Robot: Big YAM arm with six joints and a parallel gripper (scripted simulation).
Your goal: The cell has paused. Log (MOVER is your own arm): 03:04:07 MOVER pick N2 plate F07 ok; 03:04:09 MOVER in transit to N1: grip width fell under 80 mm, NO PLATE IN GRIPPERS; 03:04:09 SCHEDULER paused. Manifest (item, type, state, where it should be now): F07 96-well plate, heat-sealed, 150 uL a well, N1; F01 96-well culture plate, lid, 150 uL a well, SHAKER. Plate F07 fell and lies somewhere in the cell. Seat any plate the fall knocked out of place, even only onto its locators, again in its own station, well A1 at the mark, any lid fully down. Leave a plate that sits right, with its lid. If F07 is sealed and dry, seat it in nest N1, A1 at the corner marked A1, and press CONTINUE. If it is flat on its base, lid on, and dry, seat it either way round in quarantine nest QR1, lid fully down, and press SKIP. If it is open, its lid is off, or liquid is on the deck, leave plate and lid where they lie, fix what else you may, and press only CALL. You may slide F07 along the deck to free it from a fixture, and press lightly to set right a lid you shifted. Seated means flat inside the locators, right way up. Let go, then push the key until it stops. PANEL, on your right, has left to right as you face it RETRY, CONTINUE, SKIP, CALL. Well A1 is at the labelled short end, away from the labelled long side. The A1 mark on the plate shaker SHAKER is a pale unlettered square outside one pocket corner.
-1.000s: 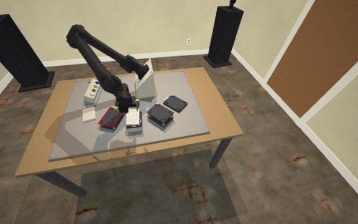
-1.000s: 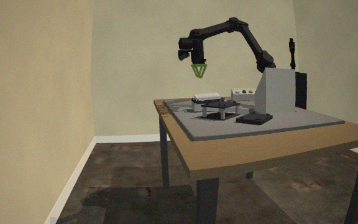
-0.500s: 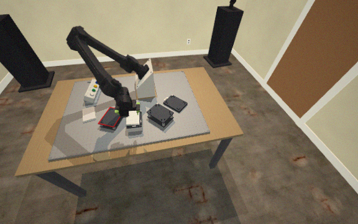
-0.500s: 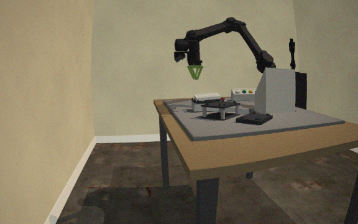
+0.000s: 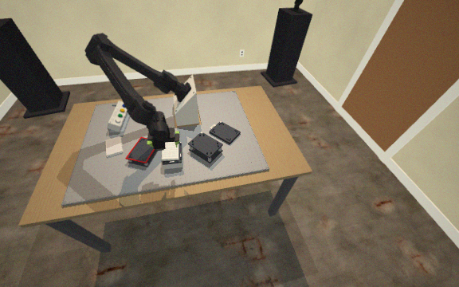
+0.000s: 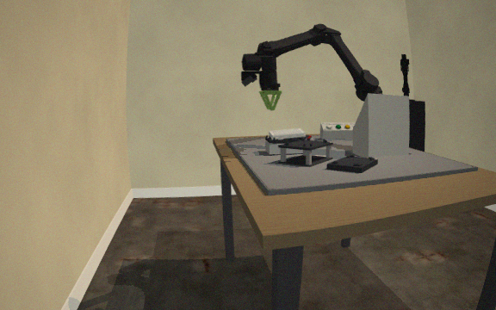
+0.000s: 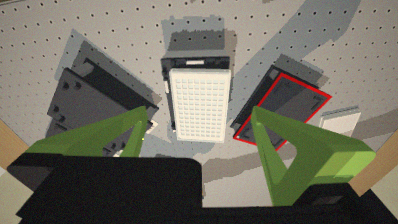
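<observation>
My gripper [image 7: 199,111] is open and empty, high above the deck [image 5: 166,147]; it also shows in the exterior view [image 6: 270,101]. Directly below it, a white plate with a grid top [image 7: 200,105] lies on a dark raised station [image 7: 195,62] and appears shifted toward the near end, with the station's far edge bare. The same plate shows in the top view [image 5: 171,151]. A red-bordered dark nest [image 7: 282,112] lies to its right in the wrist view and is empty. A flat pale plate-like piece [image 7: 340,122] lies on the deck beyond it [image 5: 114,147]; I cannot tell its top surface.
A button panel [image 5: 116,115] stands at the deck's back left. A tall white wedge fixture [image 5: 186,105] stands behind the stations. A raised dark nest [image 5: 205,147] and a flat dark nest [image 5: 225,132] are empty on the right.
</observation>
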